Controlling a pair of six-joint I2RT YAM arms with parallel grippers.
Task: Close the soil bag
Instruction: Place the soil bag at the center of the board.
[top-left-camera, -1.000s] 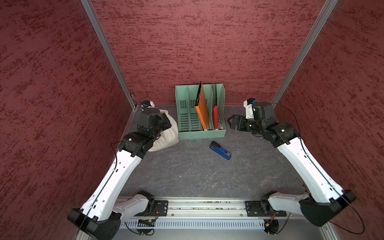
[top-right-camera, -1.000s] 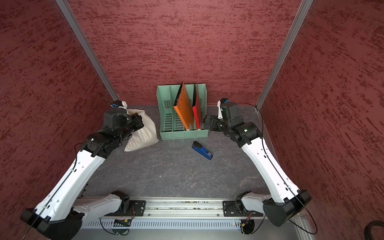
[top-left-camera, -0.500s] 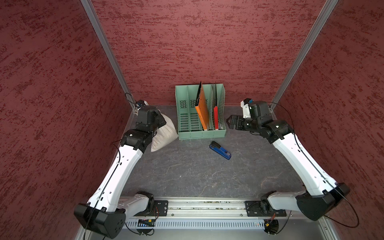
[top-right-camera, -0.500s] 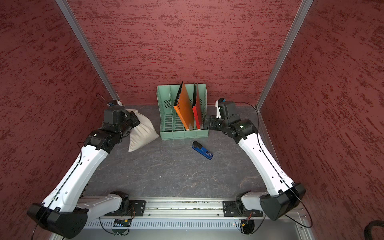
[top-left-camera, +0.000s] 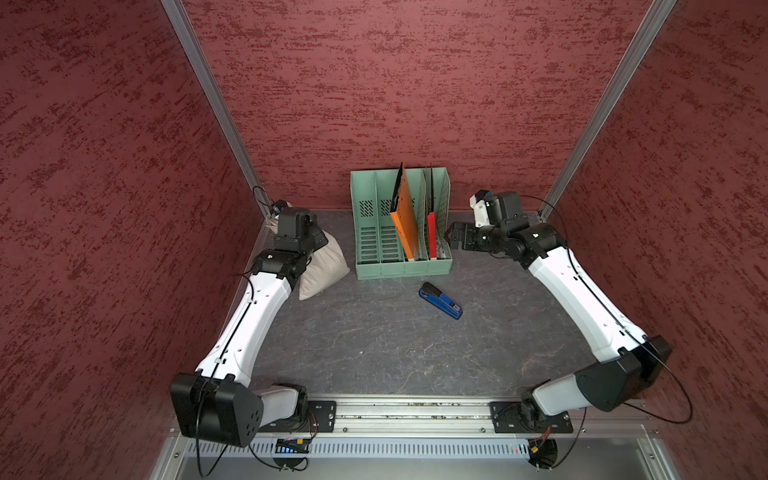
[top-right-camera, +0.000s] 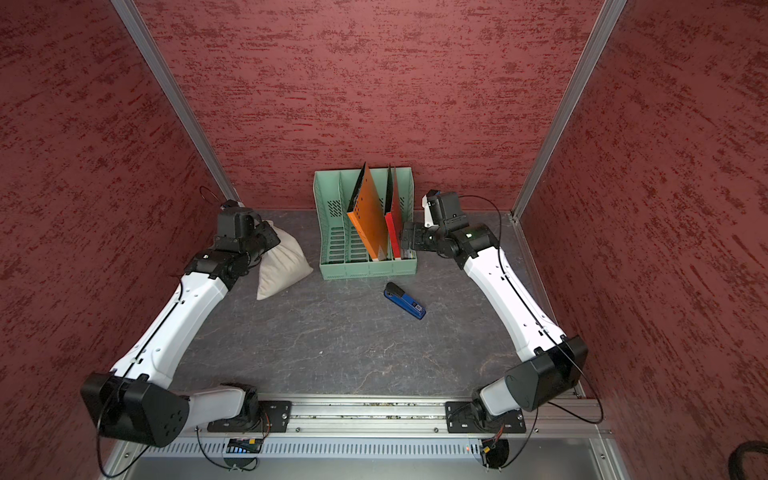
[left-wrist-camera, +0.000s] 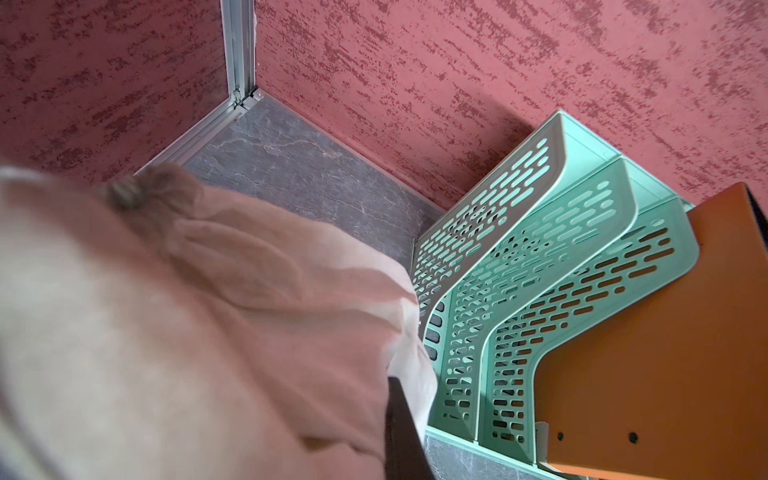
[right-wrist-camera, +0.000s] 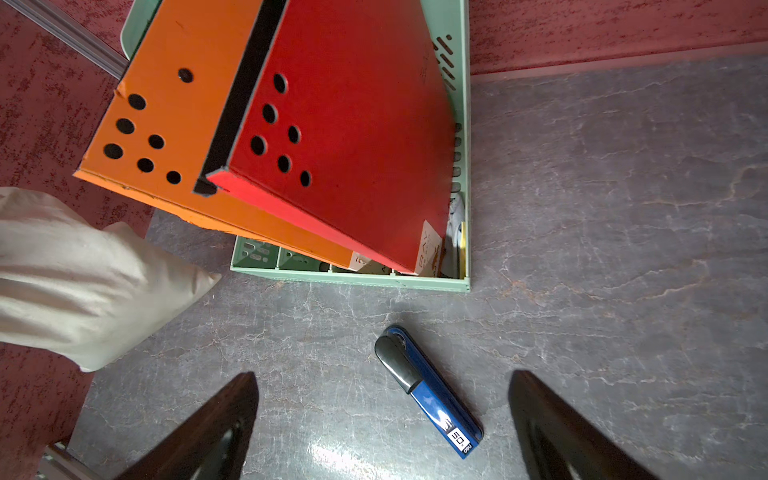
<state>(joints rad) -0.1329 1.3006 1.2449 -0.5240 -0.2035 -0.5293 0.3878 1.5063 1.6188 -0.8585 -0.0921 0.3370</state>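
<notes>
Left tool: shut, left of centre in both top views, right on the upper end of the soil bag. Left wrist view has one dark finger against bunched cloth; the cloth is pinched.
Right tool: jaws wide apart, holding nothing, just beside the right wall of the green file rack.
Bag hangs from the left tool above the grey surface, left of the rack, near the back-left corner.
Rack: orange folder leans left in the third slot from the left. Red folder stands in the rightmost slot.
View diffs: the bag's gathered neck shows only in the left wrist view, blurred; in the top views the arm hides it. Right wrist view alone shows pale printed card ends at the folders' feet. Blue stapler lies below the rack in the top views; the right wrist view sees it past the two fingers.
</notes>
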